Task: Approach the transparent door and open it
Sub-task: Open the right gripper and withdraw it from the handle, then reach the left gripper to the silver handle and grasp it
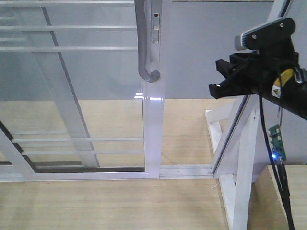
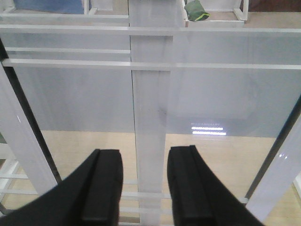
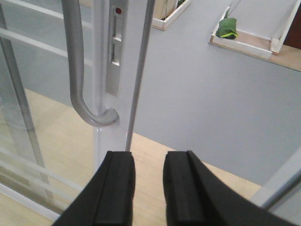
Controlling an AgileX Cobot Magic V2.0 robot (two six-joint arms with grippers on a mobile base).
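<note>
The transparent door (image 1: 72, 96) is a glass panel with thin white bars and a white edge stile (image 1: 154, 134). Its curved grey handle (image 1: 145, 48) hangs on that stile and also shows in the right wrist view as the handle (image 3: 75, 70), next to a lock plate (image 3: 115, 52). My right gripper (image 1: 219, 76) is open and empty, to the right of the handle and apart from it; from the wrist, the right gripper (image 3: 149, 154) sits below and right of the handle's hook. My left gripper (image 2: 144, 153) is open and empty, facing the glass and a white stile (image 2: 150, 141).
A white frame post (image 1: 240, 143) with slanted braces stands right of the door, and a floor track (image 1: 187, 170) runs between them. A green object (image 3: 227, 27) lies in a white-edged frame (image 3: 244, 44) on the grey floor beyond. A wooden surface (image 1: 292, 196) is at bottom right.
</note>
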